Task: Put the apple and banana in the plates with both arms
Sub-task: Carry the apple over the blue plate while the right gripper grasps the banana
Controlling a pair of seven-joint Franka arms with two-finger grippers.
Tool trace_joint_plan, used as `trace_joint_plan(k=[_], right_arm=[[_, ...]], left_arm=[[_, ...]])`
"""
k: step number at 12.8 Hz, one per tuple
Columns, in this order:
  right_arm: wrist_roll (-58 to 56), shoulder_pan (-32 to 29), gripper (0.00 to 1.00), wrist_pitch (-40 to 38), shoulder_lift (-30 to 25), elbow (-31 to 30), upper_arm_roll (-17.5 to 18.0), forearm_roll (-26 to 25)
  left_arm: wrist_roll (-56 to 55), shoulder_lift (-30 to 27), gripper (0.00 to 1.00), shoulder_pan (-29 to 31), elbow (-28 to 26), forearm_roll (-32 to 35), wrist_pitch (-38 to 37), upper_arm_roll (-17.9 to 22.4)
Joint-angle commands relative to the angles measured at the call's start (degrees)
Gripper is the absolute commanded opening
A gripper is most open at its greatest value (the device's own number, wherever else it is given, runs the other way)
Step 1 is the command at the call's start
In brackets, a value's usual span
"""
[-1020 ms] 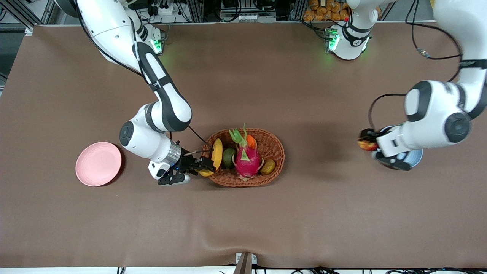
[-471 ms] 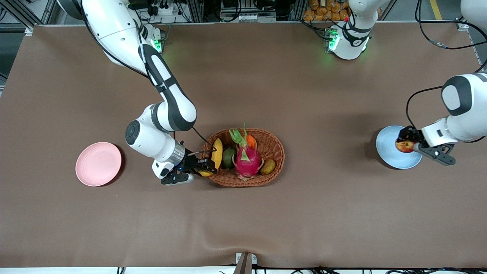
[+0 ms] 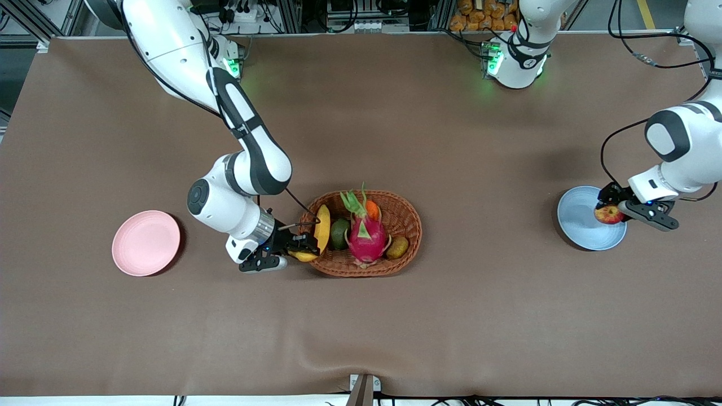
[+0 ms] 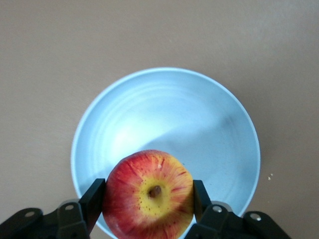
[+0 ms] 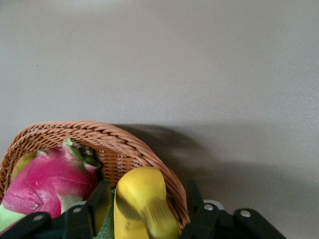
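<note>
Front view: the left pincer (image 4: 148,206) grips the apple (image 4: 148,194) directly over the blue plate (image 4: 199,124); the right pincer (image 3: 299,246) is open around the banana (image 3: 320,231) at the basket (image 3: 406,225) rim, pink plate (image 3: 146,243) toward the right arm's end of the table.

The right end effector (image 5: 144,209) is open around the banana (image 5: 142,201) at the wicker basket (image 5: 124,144) rim

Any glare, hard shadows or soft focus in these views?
Front view: even light, soft shadow beside the wicker basket. Left wrist view: bright sheen on the blue plate; apple sharp. Right wrist view: basket casts a shadow on the table; banana slightly soft.
</note>
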Motion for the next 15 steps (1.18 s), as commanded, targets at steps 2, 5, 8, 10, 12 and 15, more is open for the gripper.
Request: trace_joint_plan(k=[2, 5, 8, 10, 12, 15], right_arm=[[-0.7, 0.3, 0.65, 1.3, 0.0, -0.4, 0.0, -0.4], [-0.6, 0.2, 0.65, 1.3, -0.2, -0.3, 0.0, -0.4], [-0.1, 0.3, 0.62, 1.3, -0.2, -0.2, 0.0, -0.4], [0.0, 0.4, 0.51, 1.3, -0.3, -0.1, 0.0, -0.4], [-0.1, 0.4, 0.33, 1.3, -0.3, -0.1, 0.0, -0.4], [-0.1, 0.2, 0.07, 1.2, -0.4, -0.1, 0.0, -0.4]], left_arm=[[0.6, 1.1, 0.33, 1.9, -1.0, -0.2, 1.7, -0.9], [0.8, 1.6, 0.35, 2.2, -0.8, -0.3, 1.7, -1.1], [0.8, 3.4, 0.45, 2.2, -0.5, -1.0, 1.7, -1.6], [0.8, 3.6, 0.54, 2.1, -0.3, -1.1, 1.7, -1.9], [0.7, 3.6, 1.0, 2.2, -0.3, -1.1, 1.7, -2.1], [1.1, 2.9, 1.0, 2.0, 1.1, -1.1, -0.3, -3.0]])
